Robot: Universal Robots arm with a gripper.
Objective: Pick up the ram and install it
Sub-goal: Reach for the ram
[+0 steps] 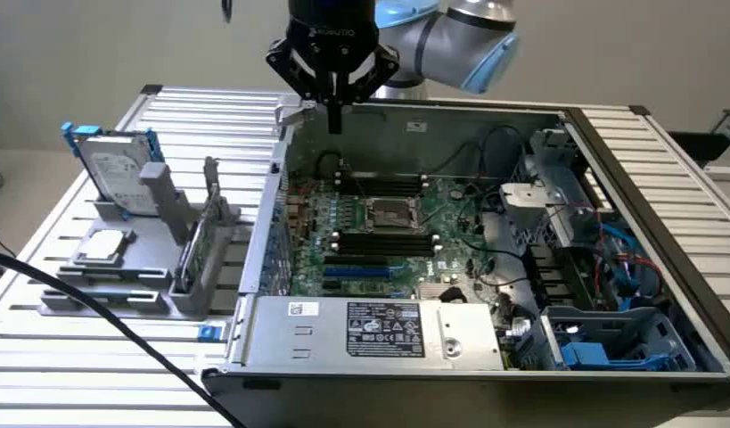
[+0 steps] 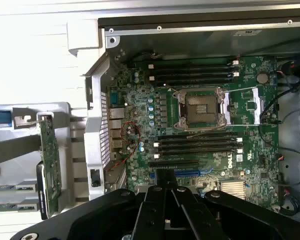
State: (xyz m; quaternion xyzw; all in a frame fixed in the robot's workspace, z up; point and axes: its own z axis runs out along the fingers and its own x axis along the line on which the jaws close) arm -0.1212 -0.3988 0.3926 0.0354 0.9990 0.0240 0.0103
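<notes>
The ram is a slim dark-green stick standing on edge in the grey holder, at the exterior view's left of the open computer case. In the wrist view the ram appears edge-on at the picture's left edge. My gripper hangs high over the motherboard, well away from the ram. Its fingers are pressed together with nothing between them, and the gripper points down over the motherboard. Black memory slots flank the processor socket and stand unfilled.
A silver hard drive with blue rails stands upright in the holder, and a small square processor chip lies in front of it. The power supply sits at the case's near edge. Cables and drive bays crowd its right side.
</notes>
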